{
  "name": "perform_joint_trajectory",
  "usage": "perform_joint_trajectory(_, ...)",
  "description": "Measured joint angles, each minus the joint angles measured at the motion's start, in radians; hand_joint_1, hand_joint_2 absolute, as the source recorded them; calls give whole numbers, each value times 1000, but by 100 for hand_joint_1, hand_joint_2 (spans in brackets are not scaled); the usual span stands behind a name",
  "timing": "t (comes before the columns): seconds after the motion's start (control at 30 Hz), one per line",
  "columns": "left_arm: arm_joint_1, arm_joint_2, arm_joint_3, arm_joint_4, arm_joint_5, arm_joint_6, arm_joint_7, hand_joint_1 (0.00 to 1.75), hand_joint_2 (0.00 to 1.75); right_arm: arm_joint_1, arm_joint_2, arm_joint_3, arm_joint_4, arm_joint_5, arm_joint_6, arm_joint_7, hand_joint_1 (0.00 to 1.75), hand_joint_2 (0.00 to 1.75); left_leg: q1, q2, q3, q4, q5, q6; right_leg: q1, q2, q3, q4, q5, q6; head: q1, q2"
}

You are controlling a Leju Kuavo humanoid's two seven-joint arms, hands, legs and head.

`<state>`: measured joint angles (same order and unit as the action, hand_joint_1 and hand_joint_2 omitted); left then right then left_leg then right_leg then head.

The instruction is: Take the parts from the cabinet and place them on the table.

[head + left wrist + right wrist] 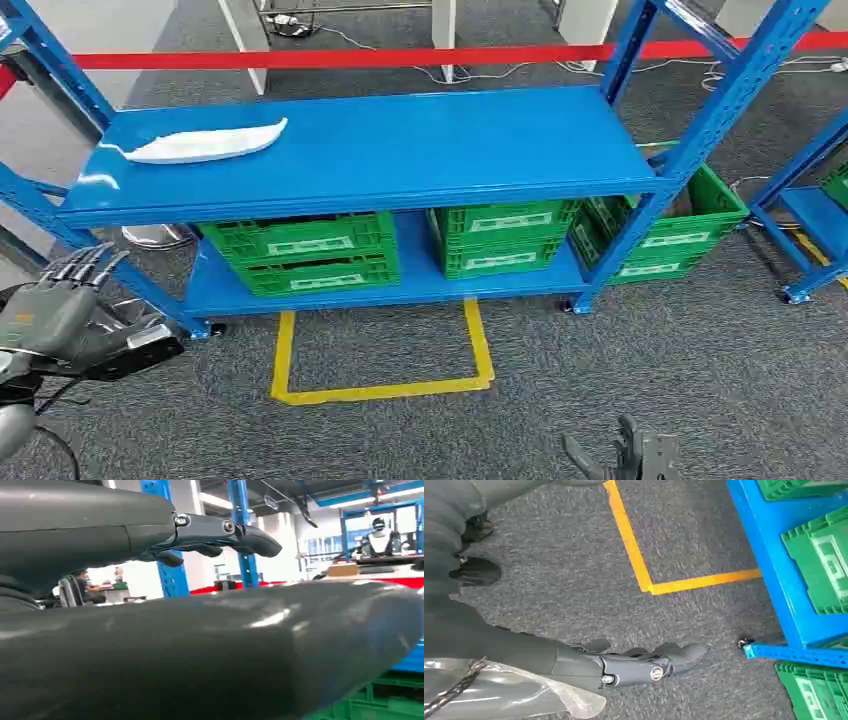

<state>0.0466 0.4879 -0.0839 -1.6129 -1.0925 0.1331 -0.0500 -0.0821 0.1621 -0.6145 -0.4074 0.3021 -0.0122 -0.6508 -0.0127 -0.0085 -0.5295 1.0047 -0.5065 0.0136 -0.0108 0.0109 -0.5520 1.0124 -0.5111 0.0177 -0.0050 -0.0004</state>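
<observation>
a white part (pixel 205 145) lies on the blue cabinet (pixel 420 150); left hand (pixel 70 315) and right hand (pixel 625 455) hang released, fingers apart, grasping nothing.

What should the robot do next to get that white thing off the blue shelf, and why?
Probably reach the left robot hand up and forward toward the white part. That part lies on the left end of the top shelf, and this hand hangs empty below that side. The right robot hand is low by the floor, farther away.
</observation>
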Motion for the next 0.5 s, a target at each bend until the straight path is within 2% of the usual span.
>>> perform_joint_trajectory(0.5, -62, -24, -24, 16, -19, 2, -27, 0, 0, 6, 0, 39, -2, -35, 14, 0, 0, 175, -2, 0, -4, 9, -1, 2, -2, 0, -1, -1, 3, 4, 0, 0)
